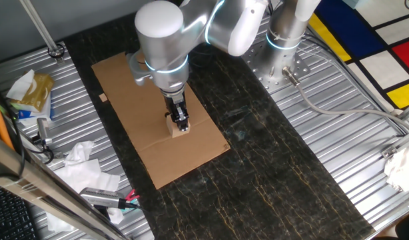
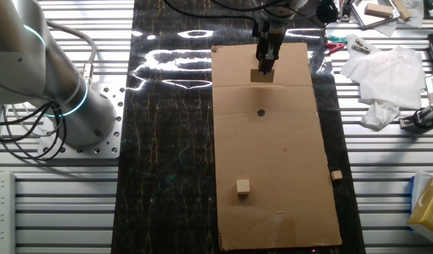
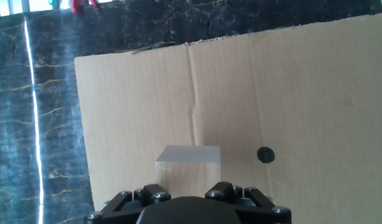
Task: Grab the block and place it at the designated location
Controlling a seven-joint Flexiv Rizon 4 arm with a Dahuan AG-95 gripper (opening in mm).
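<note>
The block (image 1: 180, 129) (image 2: 261, 76) (image 3: 188, 162) is a pale tan wooden cube held above the brown cardboard sheet (image 1: 131, 80) (image 2: 280, 162) (image 3: 315, 87). My gripper (image 1: 180, 123) (image 2: 265, 66) (image 3: 188, 186) points straight down over it, its black fingers tight against the cube's two sides. The designated location, a small black dot (image 2: 261, 112) (image 3: 265, 155), lies a short way beside the cube on the sheet below. In the first fixed view the arm hides the dot.
A much smaller tan cube (image 2: 242, 186) sits further along the cardboard, and a tiny tan chip (image 2: 336, 175) lies just off its edge. Crumpled tissues (image 2: 375, 70) and small tools (image 1: 104, 198) clutter the metal table beside the sheet. The arm's base (image 2: 82, 116) stands across the black mat.
</note>
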